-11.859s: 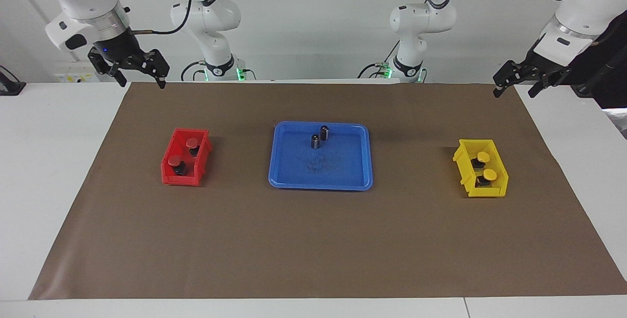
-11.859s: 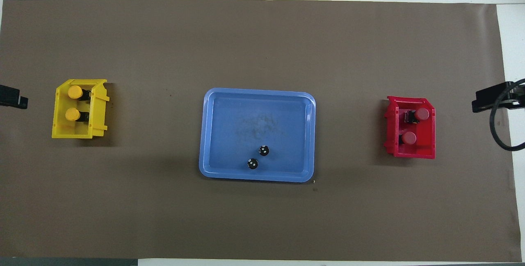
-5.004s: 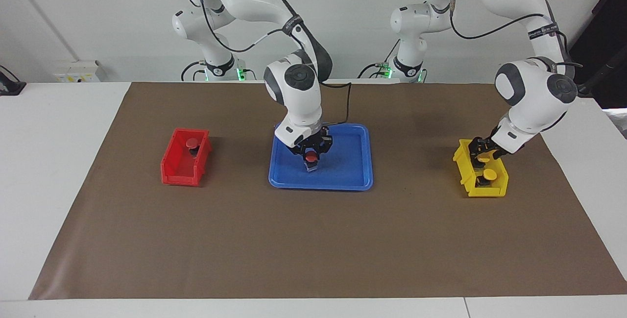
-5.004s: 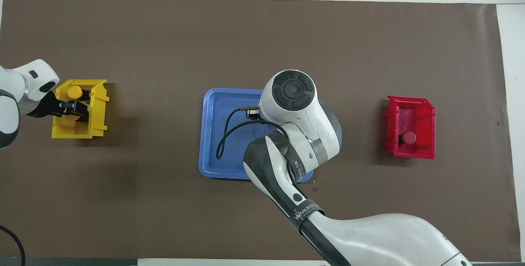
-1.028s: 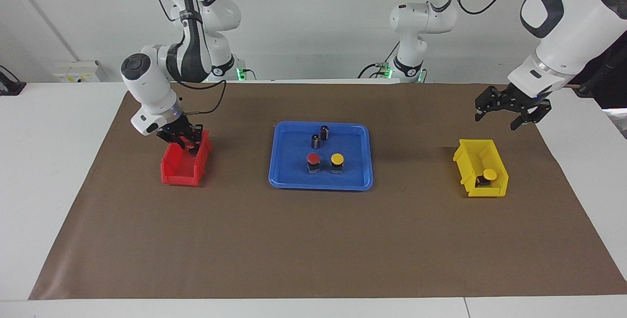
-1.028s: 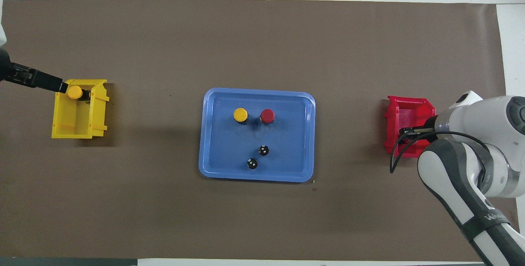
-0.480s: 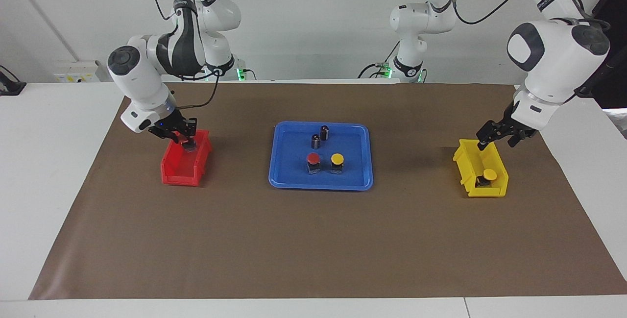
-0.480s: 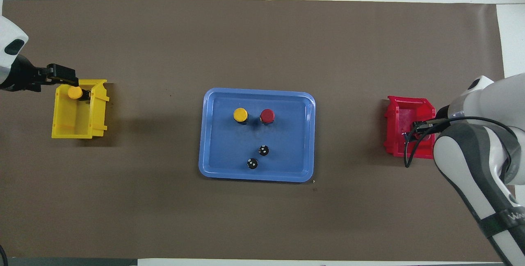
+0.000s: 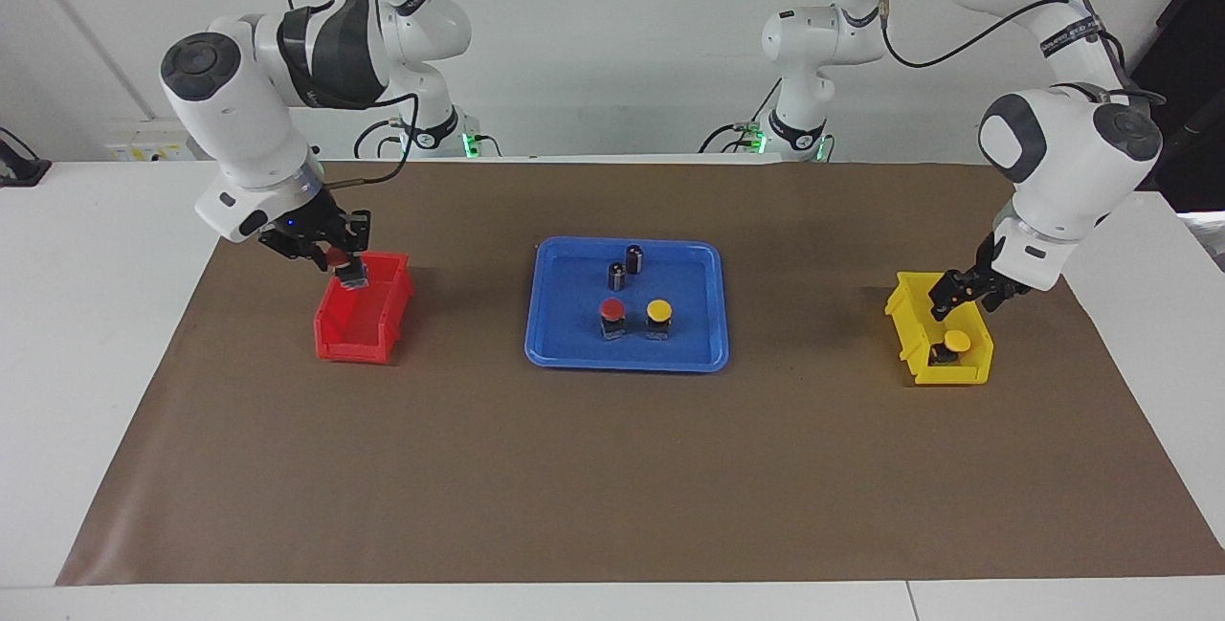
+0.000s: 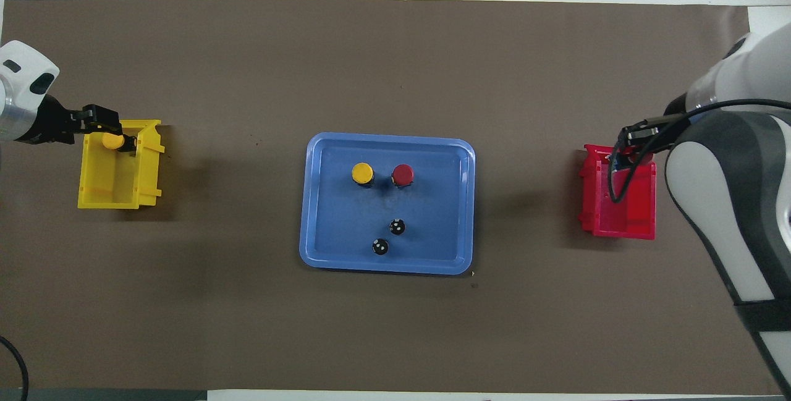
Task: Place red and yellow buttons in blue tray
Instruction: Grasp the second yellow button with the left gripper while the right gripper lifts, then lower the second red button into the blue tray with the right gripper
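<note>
Gripping a red button (image 9: 341,262) by its short black body, the right claw (image 9: 345,270) hangs clenched over the end of the red bin (image 9: 359,336) farther from the robots. The left claw (image 9: 968,294) is spread and empty over the far end of the yellow bin (image 9: 957,375). Between the bins, on the brown surface (image 9: 612,468), sits the blue tray (image 9: 627,366). Two dark cylinders (image 9: 634,258) stand in its nearer part, and a placed red button (image 9: 612,312) and placed yellow button (image 9: 658,312) stand upright side by side farther out. The last yellow button (image 9: 955,342) lies at the far end of its bin. These buttons look light, rigid and sturdy. The domed cap is probably slick, so the squarer black body below it is likely the surer place to pinch, approached from above and clear of the bin walls.
</note>
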You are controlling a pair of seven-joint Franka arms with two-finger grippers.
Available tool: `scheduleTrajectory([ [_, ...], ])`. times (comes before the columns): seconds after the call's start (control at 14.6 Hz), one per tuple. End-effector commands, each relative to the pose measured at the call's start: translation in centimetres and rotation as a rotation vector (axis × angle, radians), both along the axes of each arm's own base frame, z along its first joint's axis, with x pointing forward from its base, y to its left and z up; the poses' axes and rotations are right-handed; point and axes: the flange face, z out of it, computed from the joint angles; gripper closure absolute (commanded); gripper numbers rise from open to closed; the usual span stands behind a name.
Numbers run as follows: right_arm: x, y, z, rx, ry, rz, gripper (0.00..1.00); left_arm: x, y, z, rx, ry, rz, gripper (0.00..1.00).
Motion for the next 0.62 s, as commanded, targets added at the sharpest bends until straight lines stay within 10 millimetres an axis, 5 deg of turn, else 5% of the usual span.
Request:
scheduleTrajectory([
  [0.0, 2.0, 8.9, -1.1, 0.001, -0.012, -0.112, 0.81, 0.0, 0.3, -1.7, 0.019, -0.020, -0.014, 0.28],
  [0.27, 1.9, 17.4, -6.3, 0.018, -0.041, -0.134, 0.81, 0.0, 0.6, -3.5, 0.021, -0.028, -0.003, 0.29],
  [0.55, -0.3, 20.1, -11.2, 0.018, -0.050, -0.089, 0.77, 0.2, 0.6, -4.4, 0.023, -0.028, -0.003, 0.31],
])
